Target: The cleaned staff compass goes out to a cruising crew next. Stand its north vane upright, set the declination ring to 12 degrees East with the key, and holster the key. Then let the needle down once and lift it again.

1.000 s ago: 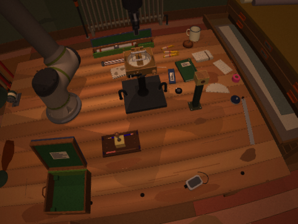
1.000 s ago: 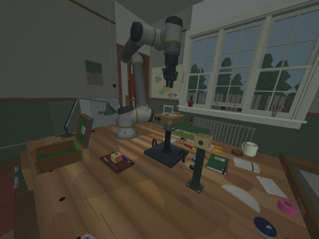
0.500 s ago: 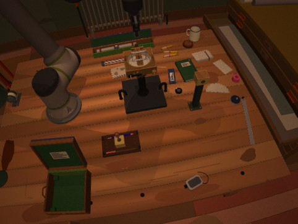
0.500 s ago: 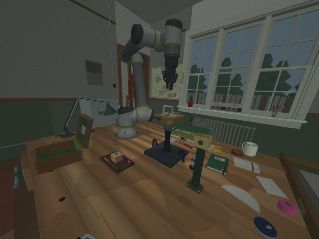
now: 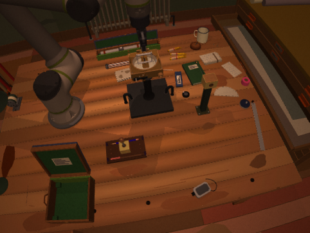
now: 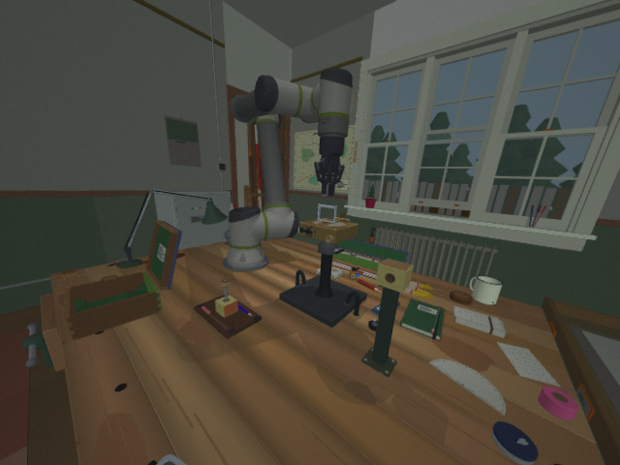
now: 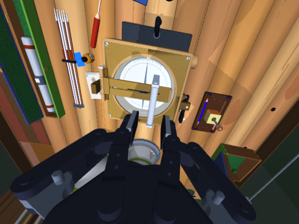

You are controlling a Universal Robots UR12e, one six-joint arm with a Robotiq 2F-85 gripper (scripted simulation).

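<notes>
On the bench's far middle, the brass staff compass (image 5: 145, 64) sits atop a black post on a dark base plate (image 5: 149, 98). Its white dial (image 7: 145, 87) shows a thin needle, a brass folded vane (image 7: 131, 89) lies across it, and a pale upright frame (image 6: 326, 212) stands on its top. My gripper (image 7: 147, 126) hangs above the compass's edge, part open and empty. The key (image 5: 122, 143) stands in a yellow block on a dark tray (image 5: 125, 149) nearer the front. A green post with a brass holster block (image 5: 209, 80) stands right of the compass.
An open green-lined wooden case (image 5: 67, 183) sits at the front left corner. Behind the compass lie a long green case (image 5: 127, 48) and pencils. A mug (image 5: 202, 34), green book (image 5: 194, 72), protractor (image 5: 226, 92), tape roll (image 5: 245, 80) and ruler (image 5: 258, 127) fill the right side.
</notes>
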